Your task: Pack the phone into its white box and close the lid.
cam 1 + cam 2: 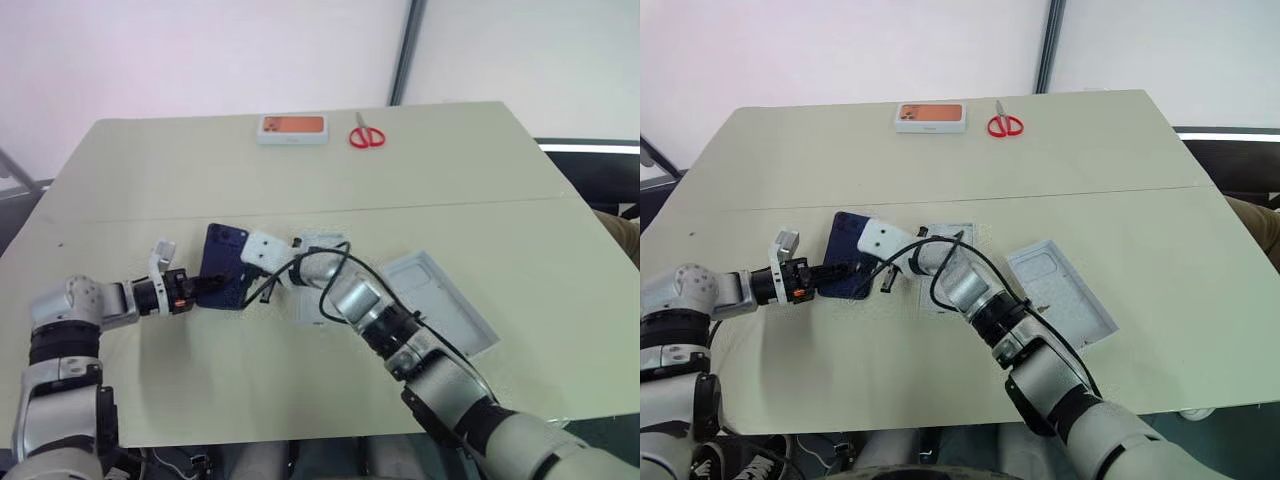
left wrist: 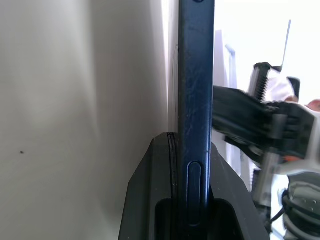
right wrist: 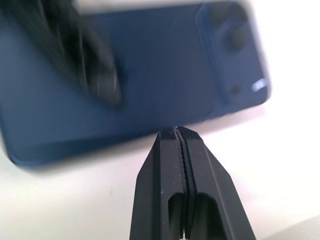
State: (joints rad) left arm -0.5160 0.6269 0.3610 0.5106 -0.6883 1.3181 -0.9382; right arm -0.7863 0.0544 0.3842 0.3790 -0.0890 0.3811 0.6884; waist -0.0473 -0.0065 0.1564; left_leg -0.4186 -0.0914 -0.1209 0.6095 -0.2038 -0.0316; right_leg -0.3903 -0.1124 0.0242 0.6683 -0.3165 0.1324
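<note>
left gripper (image 2: 192, 165) clamped on slim navy-blue phone (image 1: 224, 266) | right gripper (image 3: 181, 137) pinched together, empty | keep it level, ease toward shallow white box (image 1: 945, 262)

Phone (image 1: 224, 265) dark navy blue; scissors (image 1: 366, 135) red-handled; far box (image 1: 293, 128) white, orange top; table (image 1: 450, 180) pale beige.

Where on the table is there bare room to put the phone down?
Bare: the far left corner of the beige table, and the wide strip between the orange-topped white box, red-handled scissors and grippers. Crowded: centre, around the dark navy-blue phone and white lid.
</note>
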